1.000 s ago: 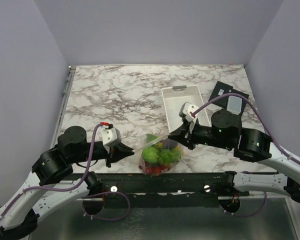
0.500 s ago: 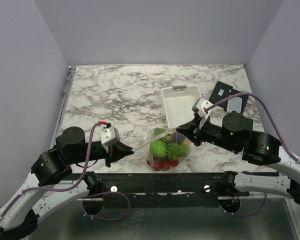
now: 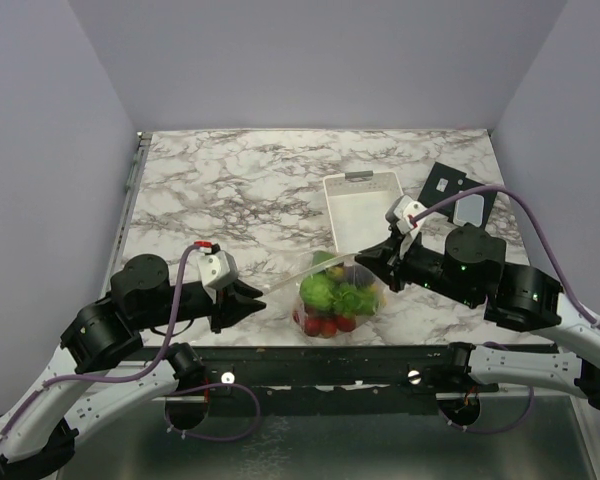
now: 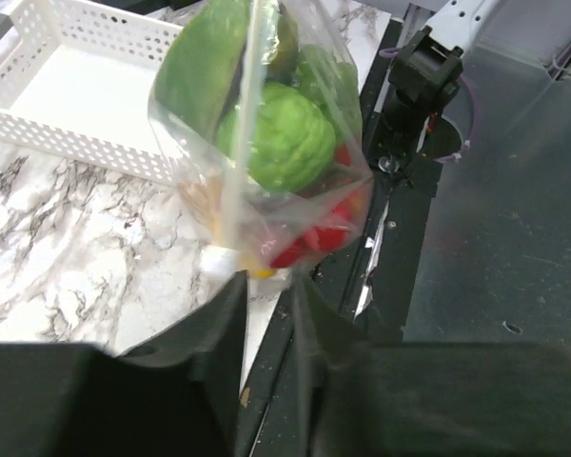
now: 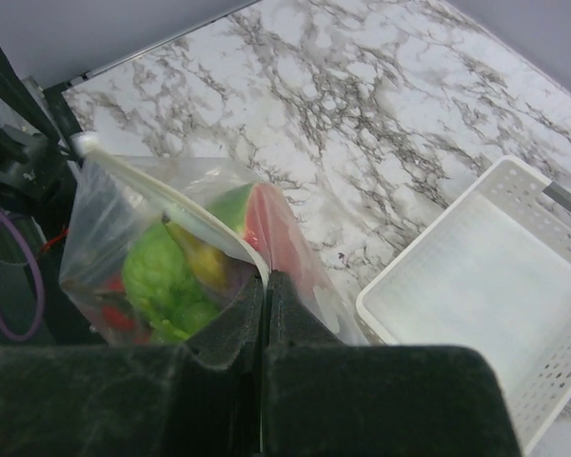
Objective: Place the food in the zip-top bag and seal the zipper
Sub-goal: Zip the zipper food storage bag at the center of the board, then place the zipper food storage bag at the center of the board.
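Observation:
The zip-top bag [image 3: 336, 297] hangs near the table's front edge, filled with the food [image 3: 327, 294]: green pieces [image 4: 285, 135], red tomatoes [image 4: 316, 234] and a watermelon slice [image 5: 256, 215]. The zipper [image 3: 308, 274] runs as a pale strip between the two grippers. My right gripper [image 3: 364, 262] is shut on the zipper's right end [image 5: 266, 278]. My left gripper [image 3: 261, 298] stands slightly open at the strip's left end. In the left wrist view the strip [image 4: 238, 143] ends just ahead of the left gripper [image 4: 266, 286], with a gap between the fingers.
A white basket [image 3: 365, 205] lies behind the bag, also seen in the wrist views [image 4: 67, 86] [image 5: 466, 305]. A black plate with a small device [image 3: 460, 195] sits at the back right. The black front rail [image 3: 380, 355] runs just below the bag.
The right arm pulled the bag to the right and lifted it a little. The left jaws have parted and let go of the zipper's left end.

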You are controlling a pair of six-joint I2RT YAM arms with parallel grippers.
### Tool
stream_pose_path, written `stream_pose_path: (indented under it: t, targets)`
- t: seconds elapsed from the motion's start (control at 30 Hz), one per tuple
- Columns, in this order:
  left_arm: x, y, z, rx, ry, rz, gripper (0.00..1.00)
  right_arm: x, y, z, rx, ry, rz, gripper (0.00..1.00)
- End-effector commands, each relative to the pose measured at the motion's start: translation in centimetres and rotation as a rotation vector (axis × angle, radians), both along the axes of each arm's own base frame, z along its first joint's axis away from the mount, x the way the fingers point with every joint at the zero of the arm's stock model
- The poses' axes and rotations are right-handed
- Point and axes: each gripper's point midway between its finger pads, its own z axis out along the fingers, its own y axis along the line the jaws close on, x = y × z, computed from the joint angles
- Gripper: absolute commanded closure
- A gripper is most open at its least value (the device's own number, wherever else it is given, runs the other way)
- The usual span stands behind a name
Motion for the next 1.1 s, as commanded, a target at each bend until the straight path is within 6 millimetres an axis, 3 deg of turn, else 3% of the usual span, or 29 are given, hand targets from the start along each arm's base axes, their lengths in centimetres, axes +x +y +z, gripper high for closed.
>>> stream_pose_path:
  t: [0.0, 0.07, 0.2, 0.67, 1.07]
  targets:
    - [0.8, 1.0, 0.2, 0.013, 0.002, 0.082, 0.63, 0.9, -0.7, 1.9, 0.048, -0.051, -0.05, 0.99]
    - [1.3, 1.2, 0.5, 0.011, -0.009, 0.112, 0.53, 0.8, -0.6, 1.9, 0.046, -0.049, -0.044, 0.99]
    - [2.0, 1.2, 1.1, -0.005, -0.029, 0.145, 0.44, 0.6, -0.3, 1.7, 0.043, -0.043, -0.025, 0.99]
    - [3.0, -1.3, 2.3, -0.032, -0.036, 0.093, 0.32, -0.6, 1.4, 0.6, 0.004, -0.039, 0.095, 0.99]
    - [3.2, -2.8, 5.1, -0.082, -0.105, 0.028, 0.19, -2.6, 3.9, -0.6, -0.027, 0.016, 0.259, 0.99]
